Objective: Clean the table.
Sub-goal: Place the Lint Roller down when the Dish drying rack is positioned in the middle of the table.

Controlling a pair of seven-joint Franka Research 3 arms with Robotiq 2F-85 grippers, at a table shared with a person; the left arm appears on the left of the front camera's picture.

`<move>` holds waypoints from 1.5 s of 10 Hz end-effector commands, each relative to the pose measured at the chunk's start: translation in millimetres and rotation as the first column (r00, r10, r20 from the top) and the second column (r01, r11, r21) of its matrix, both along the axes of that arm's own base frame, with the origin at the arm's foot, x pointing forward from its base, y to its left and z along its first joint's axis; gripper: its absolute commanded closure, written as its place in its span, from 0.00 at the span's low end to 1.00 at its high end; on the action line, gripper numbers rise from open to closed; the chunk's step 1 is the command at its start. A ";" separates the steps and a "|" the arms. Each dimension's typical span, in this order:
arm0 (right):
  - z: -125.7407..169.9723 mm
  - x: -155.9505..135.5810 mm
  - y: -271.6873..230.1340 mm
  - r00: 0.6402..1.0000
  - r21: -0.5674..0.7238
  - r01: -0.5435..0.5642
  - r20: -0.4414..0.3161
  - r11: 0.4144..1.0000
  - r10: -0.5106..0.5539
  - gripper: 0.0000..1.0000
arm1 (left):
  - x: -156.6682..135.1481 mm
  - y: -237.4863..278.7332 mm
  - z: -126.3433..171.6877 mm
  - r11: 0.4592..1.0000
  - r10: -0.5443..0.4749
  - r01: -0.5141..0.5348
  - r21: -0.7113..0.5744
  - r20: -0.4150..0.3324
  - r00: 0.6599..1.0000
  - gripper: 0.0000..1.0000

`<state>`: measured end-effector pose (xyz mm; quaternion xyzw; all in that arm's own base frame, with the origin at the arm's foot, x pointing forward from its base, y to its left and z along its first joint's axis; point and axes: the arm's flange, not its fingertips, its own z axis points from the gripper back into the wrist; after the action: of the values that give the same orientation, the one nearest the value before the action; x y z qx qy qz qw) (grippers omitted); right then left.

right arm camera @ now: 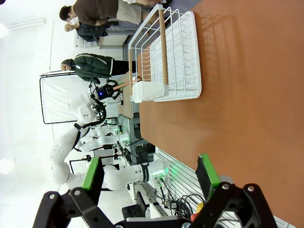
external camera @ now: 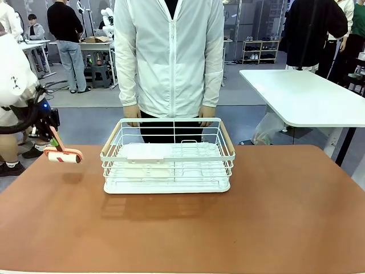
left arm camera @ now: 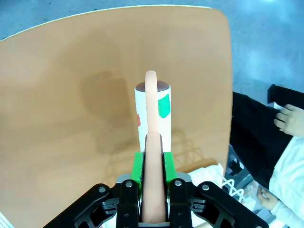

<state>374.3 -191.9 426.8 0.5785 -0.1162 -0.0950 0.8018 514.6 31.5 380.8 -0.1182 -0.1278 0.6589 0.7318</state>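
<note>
Over the table's (external camera: 274, 217) left edge, I see my left gripper (left arm camera: 153, 164) closed tight on the pink handle of a lint roller (external camera: 63, 155). Green pads (left arm camera: 137, 164) press both sides of the handle. Roller head hangs just above the tabletop, near the left corner, w/ its shadow under it. In the left wrist view the roll is white w/ a green mark and a small red mark; too small for me to read any words.

Right gripper (right arm camera: 149, 178) is wide open, nothing btwn the fingers, off the table's right side.

White wire basket (external camera: 168, 157) sits mid-table toward the far side, wood handles at both ends. No writing on it that I can read. A person in a white jacket (external camera: 171, 57) stands right behind it, hands at its far rim.

Table is reddish-brown w/ rounded corners. Lots of bare room in front of the basket and on both sides. A white-topped table (external camera: 308, 97) stands apart, far right.
</note>
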 end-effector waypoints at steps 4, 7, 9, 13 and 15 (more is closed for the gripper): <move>2.0 -1.2 0.7 1.000 0.011 -0.003 0.011 1.000 0.003 0.00 | -18.9 7.9 -34.3 0.999 -0.027 0.028 -0.032 0.034 0.999 0.79; 2.0 -1.2 0.7 1.000 0.011 -0.003 0.011 1.000 0.003 0.00 | -29.8 6.4 -40.3 0.998 -0.038 0.038 -0.053 0.011 0.999 0.68; 2.0 -1.2 0.7 1.000 0.011 -0.003 0.011 1.000 0.003 0.00 | -38.0 7.0 -38.0 0.997 -0.039 0.040 -0.060 0.013 0.999 0.34; 2.0 -1.2 0.7 1.000 0.011 -0.003 0.011 1.000 0.003 0.00 | -65.3 6.7 -26.6 1.000 0.003 -0.004 -0.031 -0.050 0.999 0.00; 2.0 -1.2 0.7 1.000 0.011 -0.003 0.011 1.000 0.003 0.00 | -85.7 3.4 -13.7 1.000 0.002 -0.003 -0.008 -0.107 0.994 0.00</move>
<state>374.1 -192.2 426.8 0.5784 -0.1163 -0.0953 0.8018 444.2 42.7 350.3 -0.1110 -0.0972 0.6599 0.7367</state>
